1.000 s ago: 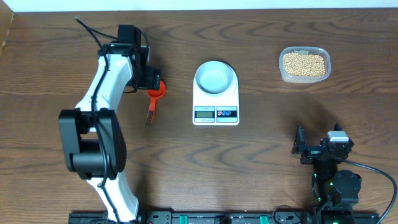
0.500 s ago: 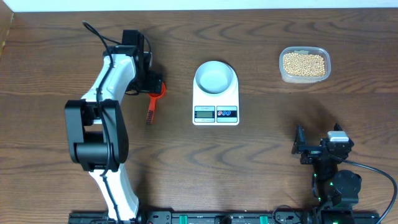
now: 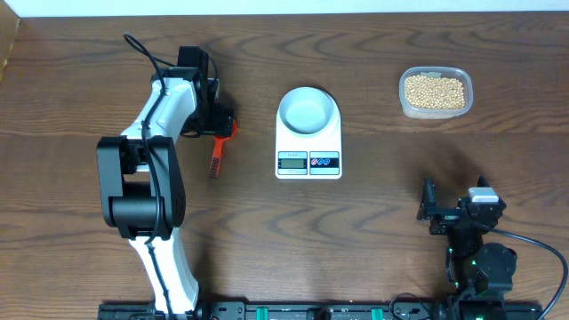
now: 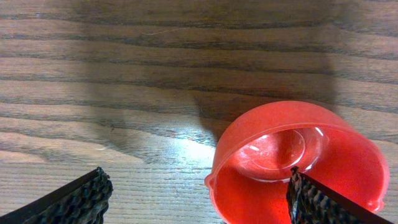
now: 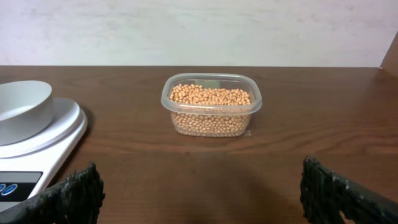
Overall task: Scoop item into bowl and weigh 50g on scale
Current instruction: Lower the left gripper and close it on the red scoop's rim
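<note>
Wood table (image 3: 373, 240), L gripper (image 4: 198, 190) wide over red scoop (image 4: 292, 155), R gripper (image 5: 202, 186) wide, well apart from tub (image 5: 166, 102).

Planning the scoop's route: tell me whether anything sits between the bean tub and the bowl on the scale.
Nothing visible does. Only bare tabletop lies between the tub of beans and the bowl on the scale. The red scoop lies on the scale's other side, away from that path.
</note>
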You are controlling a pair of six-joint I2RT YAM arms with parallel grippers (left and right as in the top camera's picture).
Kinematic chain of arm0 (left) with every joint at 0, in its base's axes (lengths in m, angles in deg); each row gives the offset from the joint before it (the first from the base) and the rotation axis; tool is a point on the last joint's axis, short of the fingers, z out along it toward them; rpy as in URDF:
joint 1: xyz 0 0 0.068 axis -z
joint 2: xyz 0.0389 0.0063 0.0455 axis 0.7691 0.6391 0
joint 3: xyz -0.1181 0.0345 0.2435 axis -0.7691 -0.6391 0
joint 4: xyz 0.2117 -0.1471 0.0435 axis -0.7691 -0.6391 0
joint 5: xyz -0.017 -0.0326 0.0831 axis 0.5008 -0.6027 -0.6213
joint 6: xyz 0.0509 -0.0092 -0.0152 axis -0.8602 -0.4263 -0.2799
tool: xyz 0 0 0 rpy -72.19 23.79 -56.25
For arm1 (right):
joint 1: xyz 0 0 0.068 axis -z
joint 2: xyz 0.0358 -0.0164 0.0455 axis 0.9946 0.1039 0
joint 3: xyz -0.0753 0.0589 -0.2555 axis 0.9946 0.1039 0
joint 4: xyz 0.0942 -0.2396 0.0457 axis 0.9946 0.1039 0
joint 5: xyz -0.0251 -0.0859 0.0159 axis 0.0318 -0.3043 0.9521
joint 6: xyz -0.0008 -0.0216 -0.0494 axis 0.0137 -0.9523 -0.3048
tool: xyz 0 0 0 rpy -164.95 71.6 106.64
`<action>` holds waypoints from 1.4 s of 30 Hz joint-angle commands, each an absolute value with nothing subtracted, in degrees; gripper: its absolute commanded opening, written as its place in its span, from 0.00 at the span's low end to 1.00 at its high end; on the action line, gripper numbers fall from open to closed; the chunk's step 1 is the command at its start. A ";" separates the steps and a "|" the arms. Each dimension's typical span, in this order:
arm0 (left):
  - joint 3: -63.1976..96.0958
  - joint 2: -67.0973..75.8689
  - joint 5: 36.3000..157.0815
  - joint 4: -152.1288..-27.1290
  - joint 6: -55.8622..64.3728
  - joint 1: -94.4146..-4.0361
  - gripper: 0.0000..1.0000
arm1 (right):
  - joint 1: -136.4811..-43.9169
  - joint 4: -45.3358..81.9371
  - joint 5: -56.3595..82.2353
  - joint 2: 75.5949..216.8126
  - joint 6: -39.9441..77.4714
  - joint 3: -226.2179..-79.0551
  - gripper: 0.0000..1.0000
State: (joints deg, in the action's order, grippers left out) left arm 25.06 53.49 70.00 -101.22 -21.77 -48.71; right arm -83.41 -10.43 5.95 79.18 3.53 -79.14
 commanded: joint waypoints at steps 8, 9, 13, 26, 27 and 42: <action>23.22 54.16 69.09 -99.67 -22.53 -49.02 0.93 | -83.70 -10.17 5.45 79.20 2.87 -79.08 0.99; 23.14 54.16 69.09 -99.63 -22.53 -49.02 0.92 | -83.70 -10.17 5.45 79.20 2.87 -79.08 0.99; 23.03 54.19 69.06 -99.67 -22.53 -49.02 0.92 | -83.70 -10.17 5.45 79.20 2.87 -79.08 0.99; 23.03 54.21 69.09 -99.69 -22.53 -49.02 0.92 | -83.70 -10.17 5.45 79.20 2.87 -79.08 0.99; 23.03 54.21 69.06 -99.67 -22.51 -49.02 0.93 | -83.70 -10.17 5.45 79.20 2.87 -79.08 0.99; 23.03 54.25 69.09 -99.48 -22.51 -49.02 0.92 | -83.70 -10.17 5.47 79.20 2.87 -79.08 0.99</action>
State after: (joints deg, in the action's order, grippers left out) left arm 23.38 53.51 70.00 -99.32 -21.77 -48.71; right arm -83.41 -10.43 5.93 79.18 3.53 -79.14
